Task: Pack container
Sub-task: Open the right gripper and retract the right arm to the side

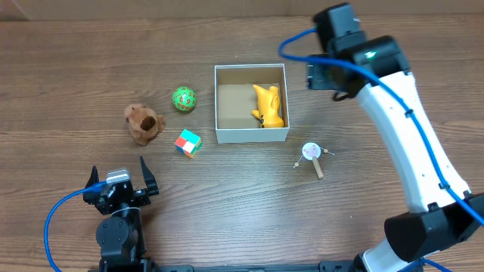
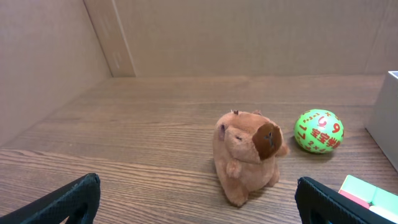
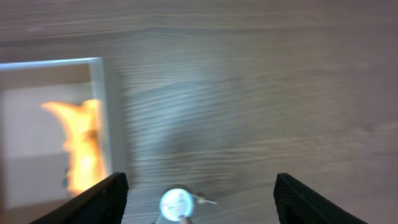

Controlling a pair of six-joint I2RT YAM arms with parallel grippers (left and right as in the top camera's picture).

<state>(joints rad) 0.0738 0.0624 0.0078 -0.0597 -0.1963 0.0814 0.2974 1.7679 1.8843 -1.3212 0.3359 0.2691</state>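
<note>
The container (image 1: 251, 135) is a square white-walled box with a brown floor at the table's middle; a yellow toy (image 1: 268, 105) lies inside on its right side. It also shows blurred in the right wrist view (image 3: 102, 112) with the yellow toy (image 3: 81, 146). My right gripper (image 3: 199, 199) is open and empty, high above the table right of the box, over a white round toy with a wooden stick (image 1: 311, 156). My left gripper (image 2: 196, 202) is open and empty at the front left, facing a brown plush animal (image 2: 247, 154).
A green ball (image 1: 183, 99) lies left of the container, with the brown plush (image 1: 143, 123) further left. A colourful cube (image 1: 188, 142) sits in front of them. The white round toy shows in the right wrist view (image 3: 175, 203). Cardboard walls (image 2: 56, 56) stand behind and left.
</note>
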